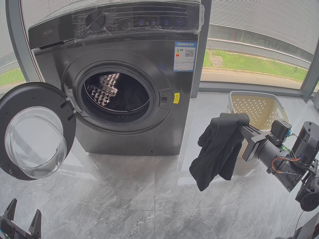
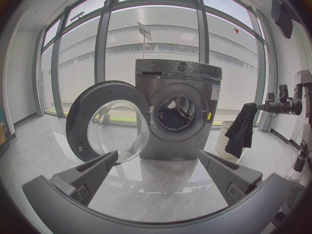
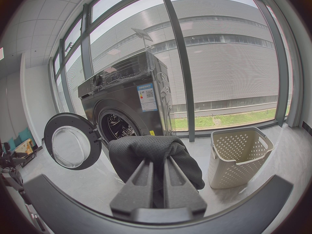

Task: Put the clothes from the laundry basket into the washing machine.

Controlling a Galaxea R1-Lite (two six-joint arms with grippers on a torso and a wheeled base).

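So: right gripper clamped on dark garment, beside laundry basket | left gripper spread wide, empty | washing machine door open, maybe clothes inside.

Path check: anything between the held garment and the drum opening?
No: head view shows only bare floor between garment and opening; door stands open on the left.

You stand on a glossy grey marble-patterned tile floor that mirrors soft daylight. Ahead of you runs a curved wall of tall glass windows set in dark grey metal frames, rising from floor to ceiling. Through them you see a pale ribbed building facade, a strip of green grass and a paved path. Above you is a white panelled ceiling; a plain white wall meets the glazing at one end, with teal seating far off.
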